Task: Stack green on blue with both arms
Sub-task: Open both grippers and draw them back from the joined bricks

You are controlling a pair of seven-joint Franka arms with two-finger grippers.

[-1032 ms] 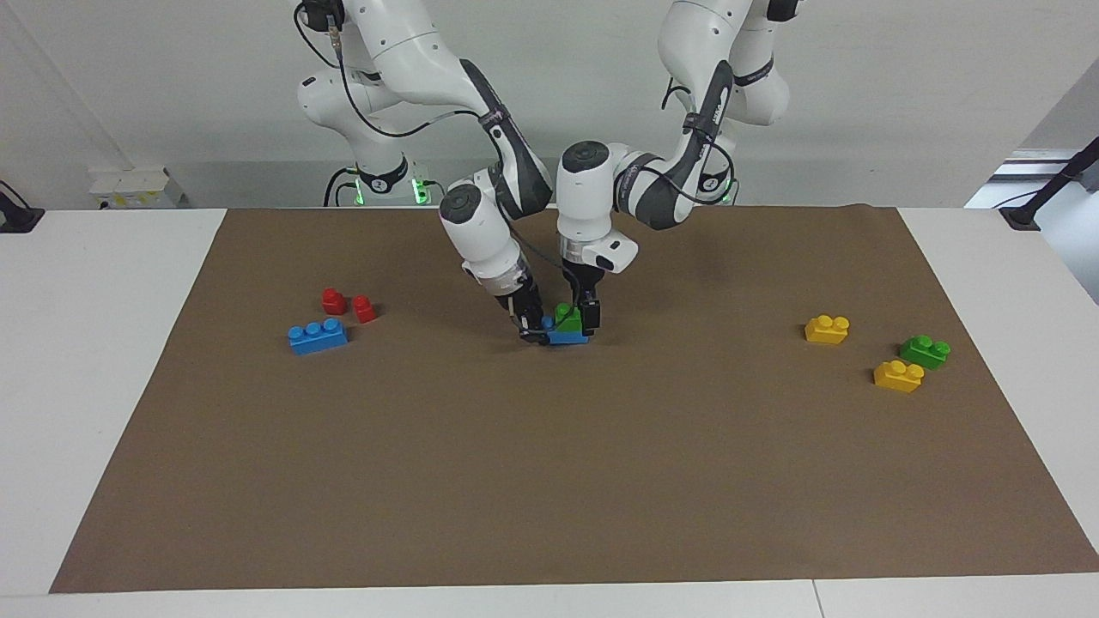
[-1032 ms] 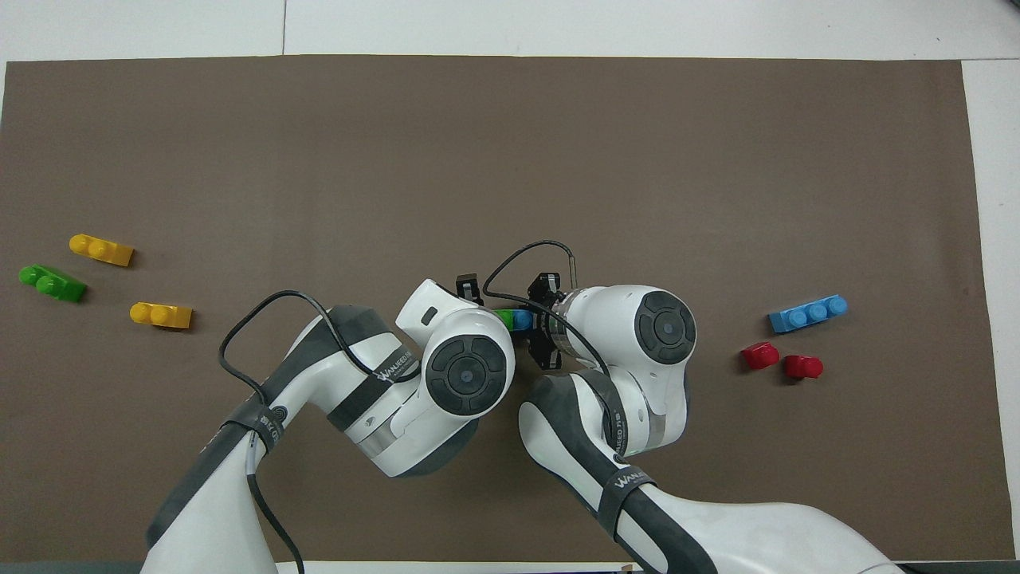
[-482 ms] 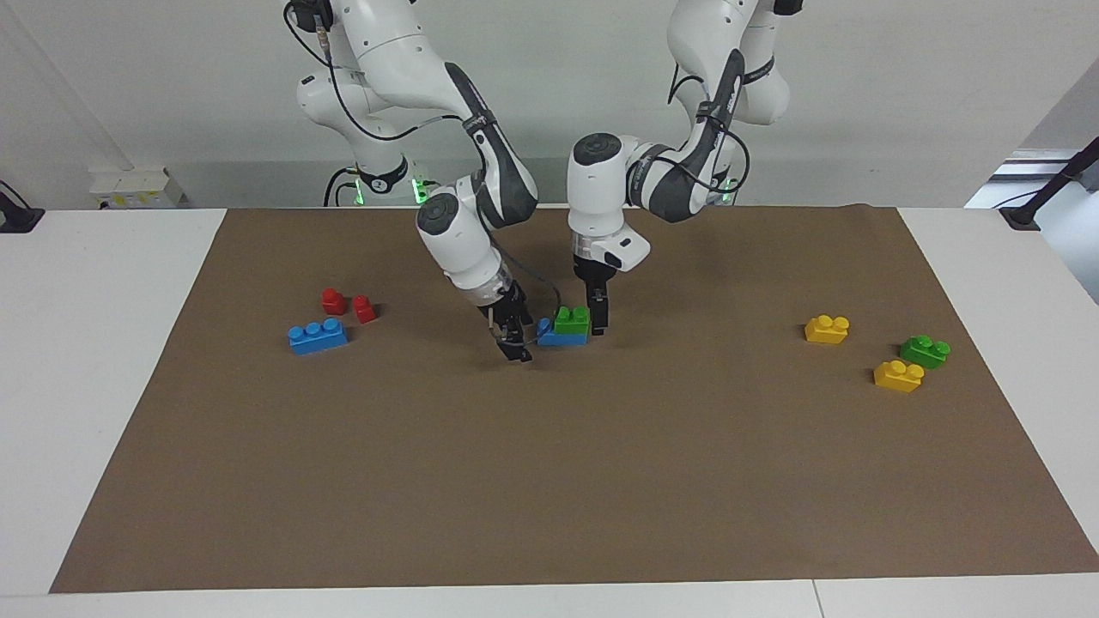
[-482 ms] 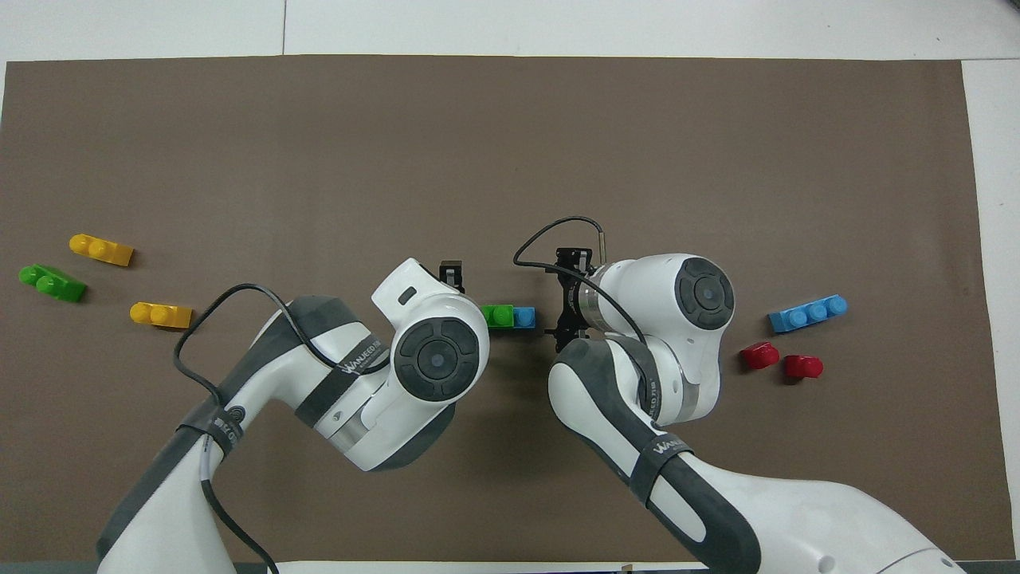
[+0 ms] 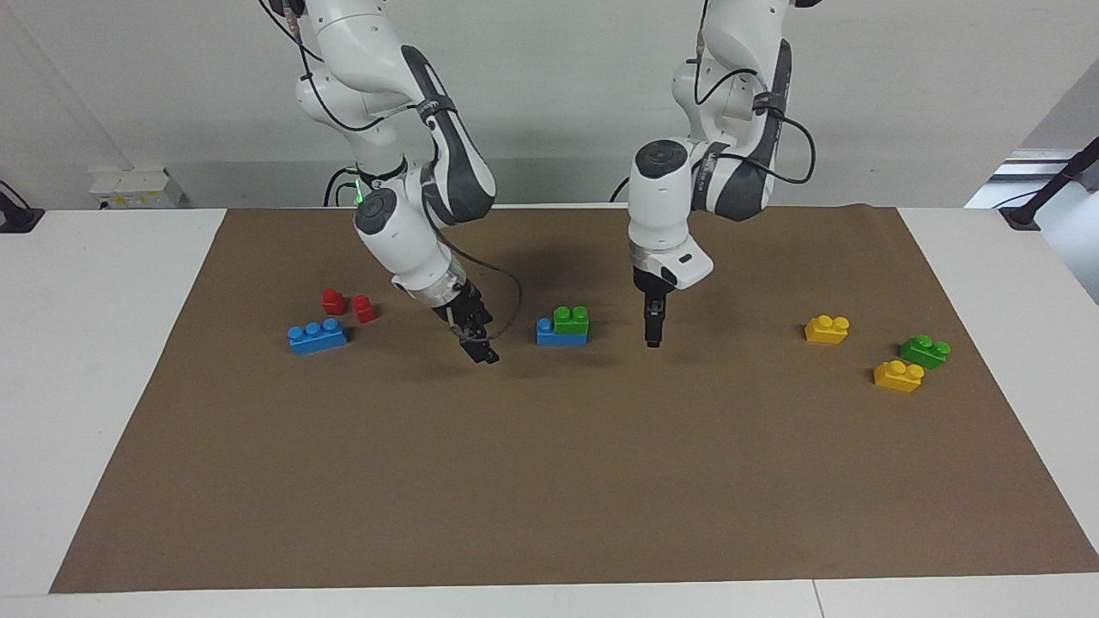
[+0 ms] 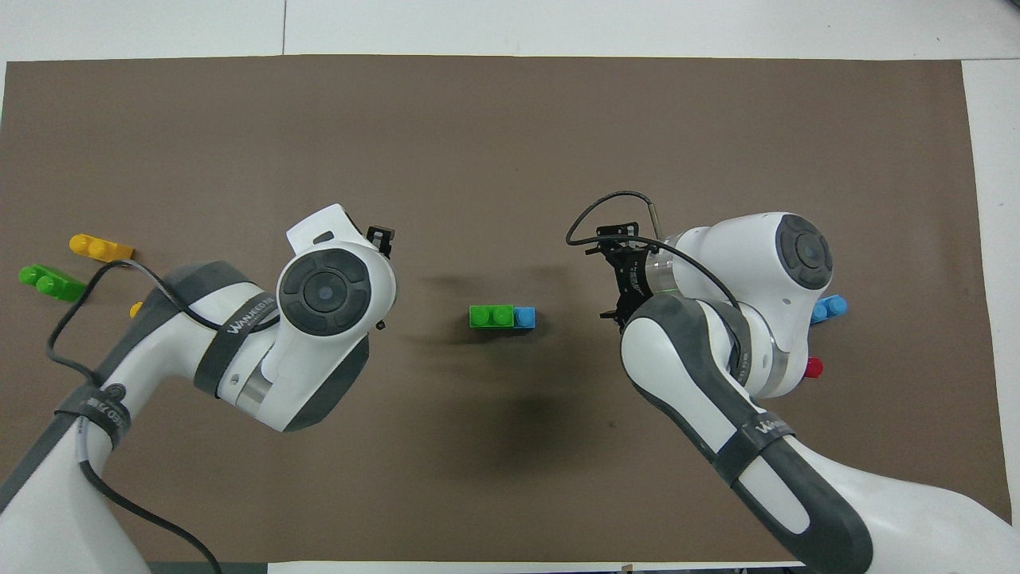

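A green two-stud brick sits stacked on one end of a blue three-stud brick at the mat's middle; one blue stud stays bare. The stack also shows in the overhead view, green on blue. My left gripper is open and empty, hanging well above the mat beside the stack toward the left arm's end; in the overhead view its hand covers most of it. My right gripper is open and empty, tilted, beside the stack toward the right arm's end, also seen from overhead.
A second blue brick and two small red pieces lie toward the right arm's end. Two yellow bricks and a second green brick lie toward the left arm's end.
Both grippers have let go of the stacked bricks and drawn apart, each toward its own end of the table. The green-on-blue stack stays in place.
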